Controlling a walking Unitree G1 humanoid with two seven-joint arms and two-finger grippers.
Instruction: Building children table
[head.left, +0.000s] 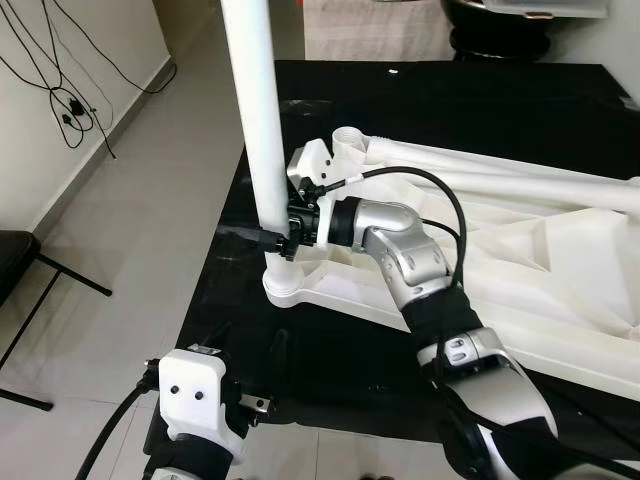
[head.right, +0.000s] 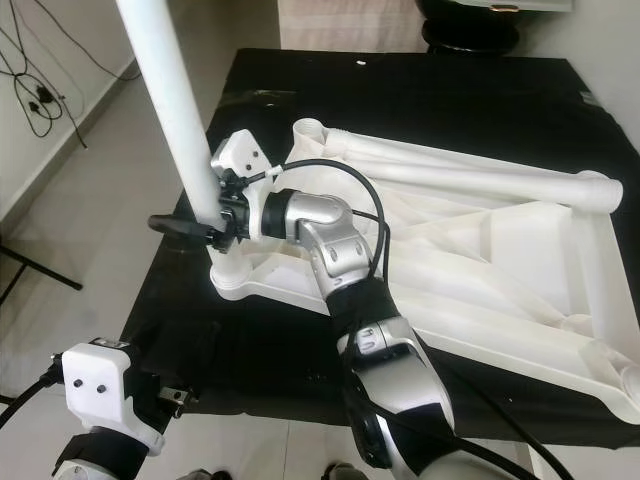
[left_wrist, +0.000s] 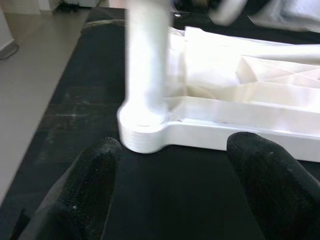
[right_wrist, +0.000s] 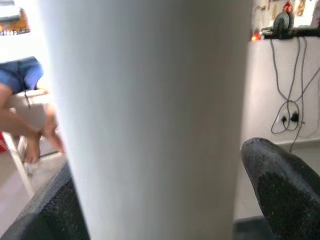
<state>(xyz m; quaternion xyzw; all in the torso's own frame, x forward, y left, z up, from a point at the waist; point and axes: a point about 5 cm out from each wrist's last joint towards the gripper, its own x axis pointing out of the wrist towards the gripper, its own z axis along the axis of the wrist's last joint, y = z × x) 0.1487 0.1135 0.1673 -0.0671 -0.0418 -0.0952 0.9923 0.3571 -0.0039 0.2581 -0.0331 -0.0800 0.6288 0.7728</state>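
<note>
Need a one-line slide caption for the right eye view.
Right gripper is open around the upright white leg seated in the upturned tabletop's corner socket.

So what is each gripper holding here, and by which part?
The right gripper holds nothing; it is open around the upright white table leg near its lower end, just above the corner socket. The left gripper holds nothing.

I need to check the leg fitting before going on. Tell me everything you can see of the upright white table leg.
The table leg is a smooth, round white tube that looks like plastic, standing upright with a slight lean, its top cut off by the frame. Its lower end sits in the round corner socket of the upturned white tabletop, which lies on a black mat. The right tool is open around it just above the socket, a black finger on each side.
</note>
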